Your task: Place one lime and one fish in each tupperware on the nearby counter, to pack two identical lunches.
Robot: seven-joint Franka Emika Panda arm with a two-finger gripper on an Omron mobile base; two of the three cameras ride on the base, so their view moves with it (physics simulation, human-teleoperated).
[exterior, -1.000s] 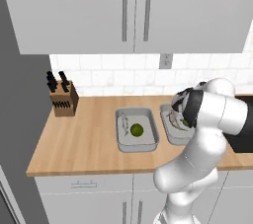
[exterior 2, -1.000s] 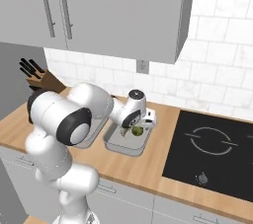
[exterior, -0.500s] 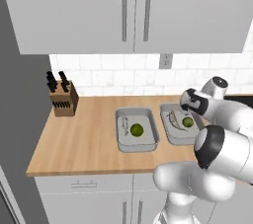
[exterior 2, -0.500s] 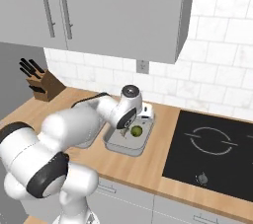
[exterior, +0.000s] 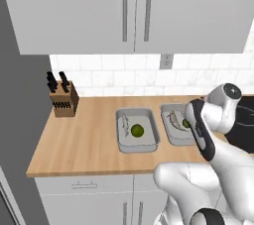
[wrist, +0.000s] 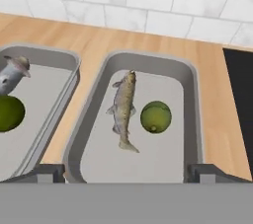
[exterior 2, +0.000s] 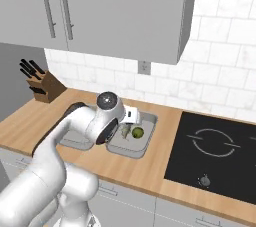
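Two grey tupperware stand side by side on the wood-grain counter (wrist: 99, 40). The right tupperware (wrist: 148, 59) holds a speckled fish (wrist: 123, 112) and a green lime (wrist: 156, 116) next to it. In the left tupperware (wrist: 44, 53) lie another lime (wrist: 7, 113) and a fish (wrist: 12, 75), both cut off by the frame edge. My gripper (wrist: 126, 173) hovers above the near rim of the right tupperware, open, with nothing between its fingertips (wrist: 49, 172). In the left base view the left tupperware (exterior: 137, 145) shows its lime (exterior: 137, 130). My arm hides part of the right tupperware (exterior: 168, 137).
A black cooktop (exterior 2: 215, 146) lies in the counter just right of the right tupperware. A knife block (exterior: 62, 99) stands at the far left by the tiled wall. Upper cabinets (exterior: 134, 11) hang above. Bare counter lies in front of the containers.
The arm's links have swung round while the hand stays over the right tupperware. The jaws remain open. Limes and fish have not moved.
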